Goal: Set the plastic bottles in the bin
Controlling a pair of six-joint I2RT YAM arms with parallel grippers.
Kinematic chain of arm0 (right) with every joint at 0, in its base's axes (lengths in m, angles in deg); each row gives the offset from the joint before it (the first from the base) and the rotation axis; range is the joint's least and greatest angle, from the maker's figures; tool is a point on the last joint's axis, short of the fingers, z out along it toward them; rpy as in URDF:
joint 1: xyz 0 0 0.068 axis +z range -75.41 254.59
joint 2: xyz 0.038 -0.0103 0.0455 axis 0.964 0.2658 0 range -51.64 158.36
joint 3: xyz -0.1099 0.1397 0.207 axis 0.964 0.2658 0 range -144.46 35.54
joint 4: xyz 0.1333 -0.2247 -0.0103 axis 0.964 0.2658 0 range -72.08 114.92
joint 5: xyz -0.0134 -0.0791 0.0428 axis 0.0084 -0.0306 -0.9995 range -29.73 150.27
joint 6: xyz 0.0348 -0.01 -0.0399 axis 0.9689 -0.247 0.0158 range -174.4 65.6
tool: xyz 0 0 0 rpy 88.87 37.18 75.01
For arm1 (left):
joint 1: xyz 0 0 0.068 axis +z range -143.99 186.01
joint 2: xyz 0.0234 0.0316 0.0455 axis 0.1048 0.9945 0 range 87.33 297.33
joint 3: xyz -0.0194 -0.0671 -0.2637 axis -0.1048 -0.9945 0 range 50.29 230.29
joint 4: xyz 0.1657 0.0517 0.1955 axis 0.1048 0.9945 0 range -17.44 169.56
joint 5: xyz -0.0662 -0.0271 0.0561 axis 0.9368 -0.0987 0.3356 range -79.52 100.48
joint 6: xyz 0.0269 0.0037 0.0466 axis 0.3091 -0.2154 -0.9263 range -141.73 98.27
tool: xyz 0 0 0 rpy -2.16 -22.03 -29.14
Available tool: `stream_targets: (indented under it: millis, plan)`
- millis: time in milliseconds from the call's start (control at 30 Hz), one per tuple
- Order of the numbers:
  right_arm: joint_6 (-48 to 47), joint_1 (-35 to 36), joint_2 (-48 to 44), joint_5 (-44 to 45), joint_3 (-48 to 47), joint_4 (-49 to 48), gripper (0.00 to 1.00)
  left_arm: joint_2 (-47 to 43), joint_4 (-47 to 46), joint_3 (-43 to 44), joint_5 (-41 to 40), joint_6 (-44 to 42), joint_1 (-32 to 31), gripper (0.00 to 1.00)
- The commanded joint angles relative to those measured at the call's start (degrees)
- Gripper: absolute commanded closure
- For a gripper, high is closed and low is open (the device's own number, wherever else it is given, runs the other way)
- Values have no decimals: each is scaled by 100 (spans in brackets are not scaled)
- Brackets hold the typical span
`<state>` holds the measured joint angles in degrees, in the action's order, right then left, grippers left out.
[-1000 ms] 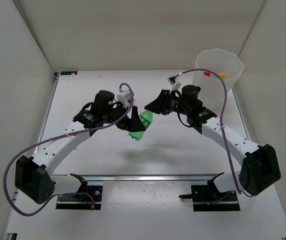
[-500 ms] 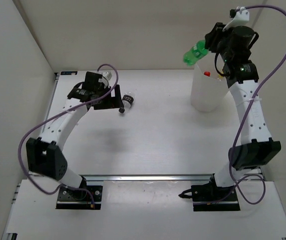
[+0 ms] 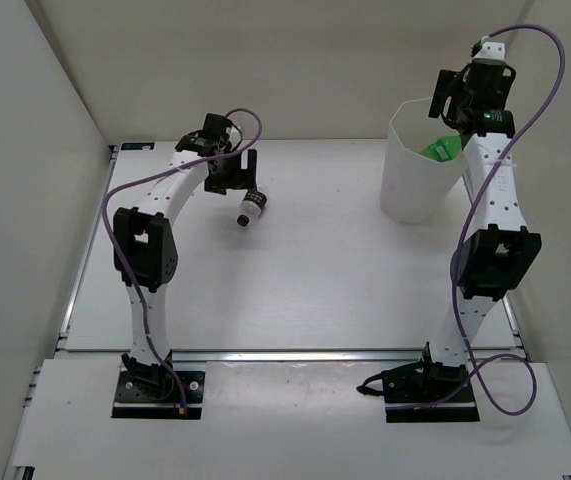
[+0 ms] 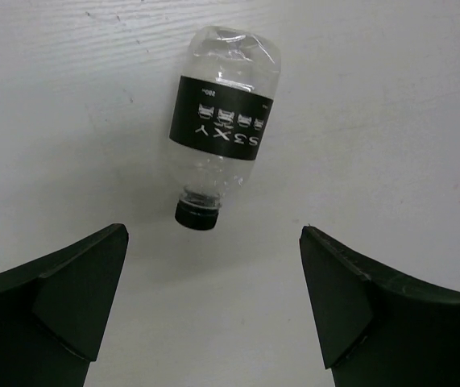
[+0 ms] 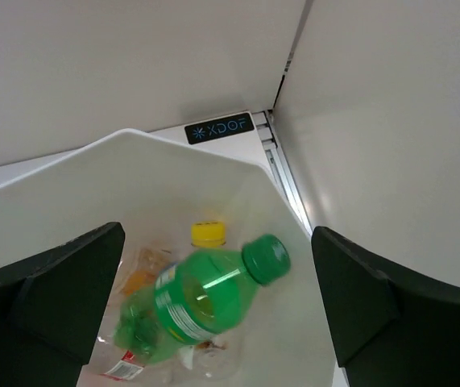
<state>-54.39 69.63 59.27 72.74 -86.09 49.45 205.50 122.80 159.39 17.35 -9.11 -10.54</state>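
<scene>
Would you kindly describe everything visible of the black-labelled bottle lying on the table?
The black-labelled bottle is small, of clear plastic, and looks empty. A black band with white lettering wraps its middle, and its cap is black. It lies on its side on the white table, left of centre, touching only the table. The open left gripper frames it without contact.

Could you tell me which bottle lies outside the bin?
The clear bottle with the black label, on its side on the table before the open left gripper; the green bottle is inside the bin.
</scene>
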Motion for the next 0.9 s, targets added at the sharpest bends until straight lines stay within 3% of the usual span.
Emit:
stream_targets:
  millis: [0,200,400,600,667,767,867]
  plan:
    - [-98,21,-500,-218,-248,-112,0,433,302,558,51,-172,30,1]
    - [-89,187,-1229,-491,471,-270,1,1321,539,1262,165,-269,-23,1]
    - [280,240,-2169,-1429,1588,-638,1,1999,952,1991,-63,-418,-216,5]
    - [394,564,-2671,-1554,2344,-710,1,2623,2041,3037,-485,-462,-374,63]
    - [448,792,-2759,-1660,2423,-701,1,2528,2208,3135,-581,-506,-418,76]
    - [465,1091,-2908,-1625,2608,-587,1,2002,2157,2741,-845,-576,-524,87]
    - [622,1390,-3058,-1747,2906,-560,1,967,1378,1234,-461,-682,-638,89]
